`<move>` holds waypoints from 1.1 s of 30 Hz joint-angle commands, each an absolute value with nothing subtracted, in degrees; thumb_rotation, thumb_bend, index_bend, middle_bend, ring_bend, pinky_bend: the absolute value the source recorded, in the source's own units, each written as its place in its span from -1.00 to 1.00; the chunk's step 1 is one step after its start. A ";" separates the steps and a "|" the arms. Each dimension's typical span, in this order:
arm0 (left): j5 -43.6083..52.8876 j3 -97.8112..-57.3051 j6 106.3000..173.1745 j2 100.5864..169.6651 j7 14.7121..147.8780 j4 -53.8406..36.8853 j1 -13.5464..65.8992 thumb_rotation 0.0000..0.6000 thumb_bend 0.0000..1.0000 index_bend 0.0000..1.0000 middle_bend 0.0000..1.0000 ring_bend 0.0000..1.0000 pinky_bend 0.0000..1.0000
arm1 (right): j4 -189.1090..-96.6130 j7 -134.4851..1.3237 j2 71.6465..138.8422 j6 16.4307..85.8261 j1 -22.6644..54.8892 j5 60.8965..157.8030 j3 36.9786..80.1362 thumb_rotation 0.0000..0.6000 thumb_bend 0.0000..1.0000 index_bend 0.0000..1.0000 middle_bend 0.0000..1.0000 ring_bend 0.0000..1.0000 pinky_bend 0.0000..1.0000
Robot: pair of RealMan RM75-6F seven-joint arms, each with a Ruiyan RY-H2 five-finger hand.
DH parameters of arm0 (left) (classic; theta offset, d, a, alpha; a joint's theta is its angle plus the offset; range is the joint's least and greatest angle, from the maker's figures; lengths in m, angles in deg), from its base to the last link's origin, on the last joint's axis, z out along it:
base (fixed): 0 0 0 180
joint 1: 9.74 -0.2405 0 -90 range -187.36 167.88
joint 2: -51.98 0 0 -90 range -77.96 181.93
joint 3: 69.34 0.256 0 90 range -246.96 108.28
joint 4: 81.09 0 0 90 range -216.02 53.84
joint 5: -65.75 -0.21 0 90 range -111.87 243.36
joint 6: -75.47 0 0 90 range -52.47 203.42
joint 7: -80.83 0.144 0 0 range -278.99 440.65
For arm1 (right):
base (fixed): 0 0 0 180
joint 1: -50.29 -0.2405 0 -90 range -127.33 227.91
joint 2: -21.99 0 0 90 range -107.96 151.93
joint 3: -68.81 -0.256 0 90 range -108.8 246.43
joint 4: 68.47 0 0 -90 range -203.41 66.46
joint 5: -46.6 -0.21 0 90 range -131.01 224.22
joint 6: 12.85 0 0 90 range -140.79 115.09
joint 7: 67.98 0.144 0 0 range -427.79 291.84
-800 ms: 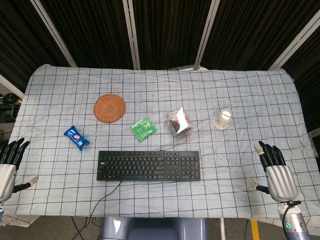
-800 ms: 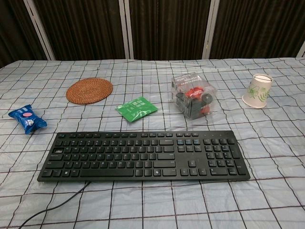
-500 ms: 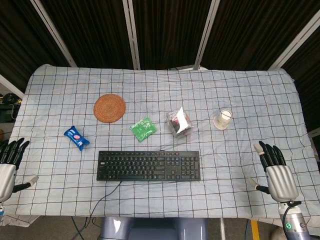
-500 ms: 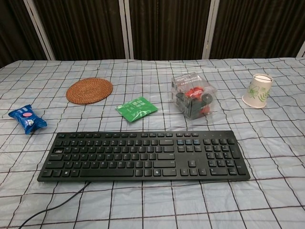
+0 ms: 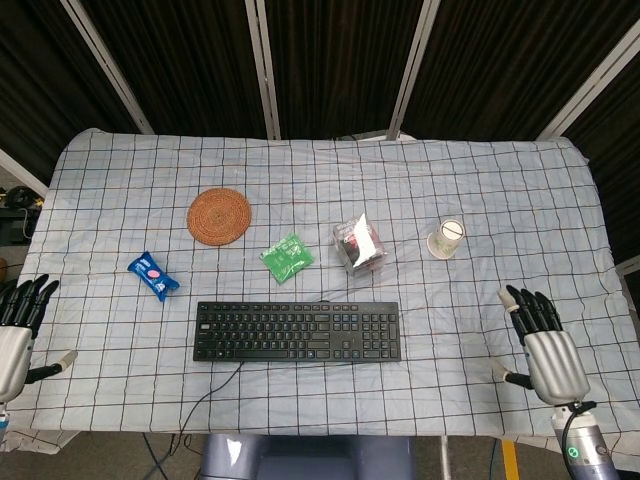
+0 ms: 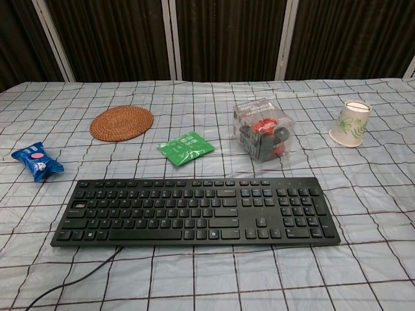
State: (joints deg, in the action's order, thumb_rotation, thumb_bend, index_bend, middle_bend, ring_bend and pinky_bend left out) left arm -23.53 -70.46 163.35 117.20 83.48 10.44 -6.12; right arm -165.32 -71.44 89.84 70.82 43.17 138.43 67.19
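Looks like robot lab / test setup, not home or office. Tabletop (image 5: 500,180) covered with wrinkled checked cloth (image 5: 120,190), grid lines all over. Dark curtain panels (image 5: 330,60) with pale slanted frame bars (image 5: 262,65) behind, closing off space. Random unrelated stuff spread out well apart: keyboard (image 5: 297,331), woven coaster (image 5: 219,215), blue snack pack (image 5: 152,275), green packet (image 5: 287,256), clear box of small parts (image 5: 359,245), paper cup (image 5: 446,239). Staged, basically.

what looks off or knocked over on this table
The paper cup stands upside down, rim on the checked cloth, right of the clear plastic box. That box sits skewed to the grid lines. Nothing is spilled or visibly damaged.
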 commanded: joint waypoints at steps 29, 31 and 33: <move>-23.32 -70.61 163.66 117.04 82.16 10.19 -6.28 1.00 -1.00 -1.00 -1.00 -1.00 -1.00 | -180.67 -94.71 97.23 49.15 31.75 125.26 69.16 1.00 0.05 -0.62 0.48 0.44 0.20; -23.35 -70.61 163.69 117.05 82.18 10.23 -6.27 1.00 -1.00 -1.00 -1.00 -1.00 -1.00 | -180.65 -95.84 97.89 48.93 31.59 124.61 69.47 1.00 0.05 -0.62 0.48 0.44 0.19; -23.40 -70.63 163.71 117.04 82.18 10.25 -6.26 1.00 -1.00 -1.00 -1.00 -1.00 -1.00 | -180.38 -97.48 98.72 48.62 31.34 123.79 69.84 1.00 0.05 -0.62 0.48 0.44 0.19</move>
